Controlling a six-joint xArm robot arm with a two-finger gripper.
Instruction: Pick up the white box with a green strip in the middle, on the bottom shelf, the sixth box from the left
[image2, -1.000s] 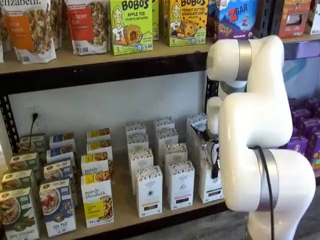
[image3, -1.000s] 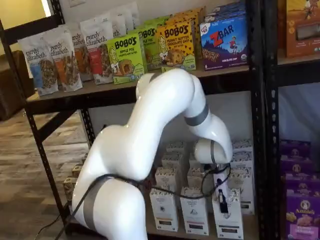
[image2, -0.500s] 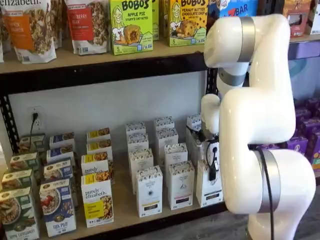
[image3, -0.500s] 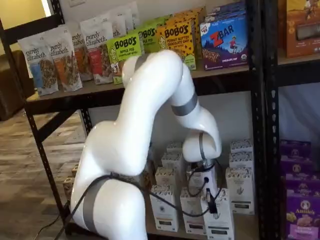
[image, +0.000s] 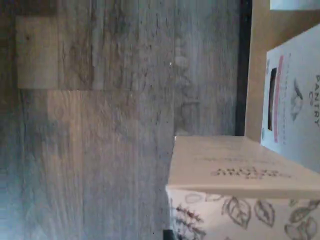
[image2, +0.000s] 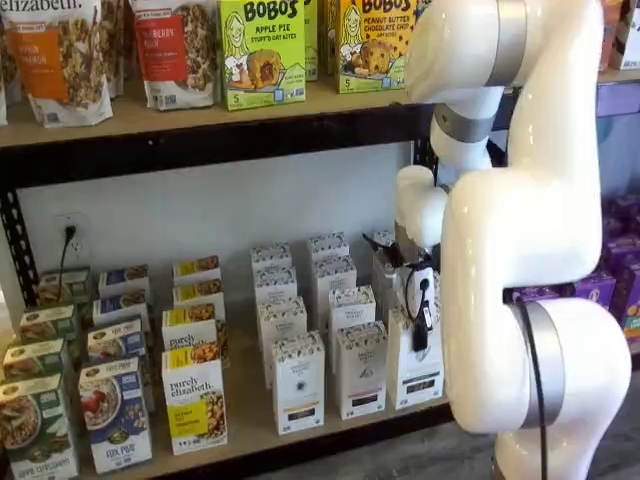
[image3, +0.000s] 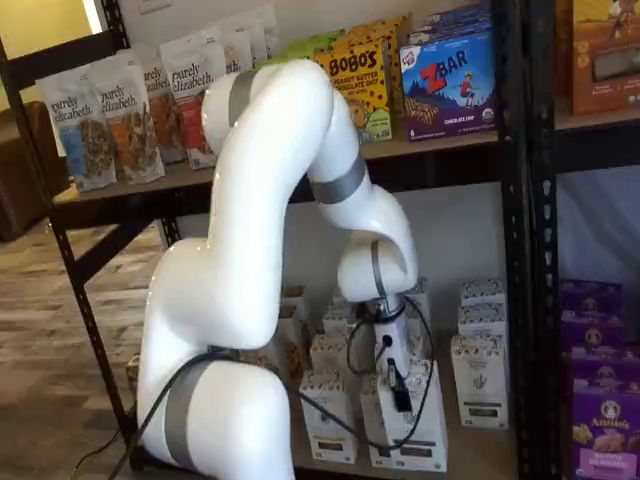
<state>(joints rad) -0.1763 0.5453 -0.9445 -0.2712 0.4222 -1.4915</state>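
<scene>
One white box (image3: 420, 430) seemingly upright, gripper-held (image3: 396, 385).

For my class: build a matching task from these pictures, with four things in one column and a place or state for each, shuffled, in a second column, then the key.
Things
1. white box
2. gripper
3. Bobo's apple pie box
4. purely elizabeth box

Places or states
A. upper shelf
B. front of the bottom shelf, yellow band
C. closed on a carton
D. held, forward of its row

Pairs: 1-D, 2-C, 3-A, 4-B
</scene>
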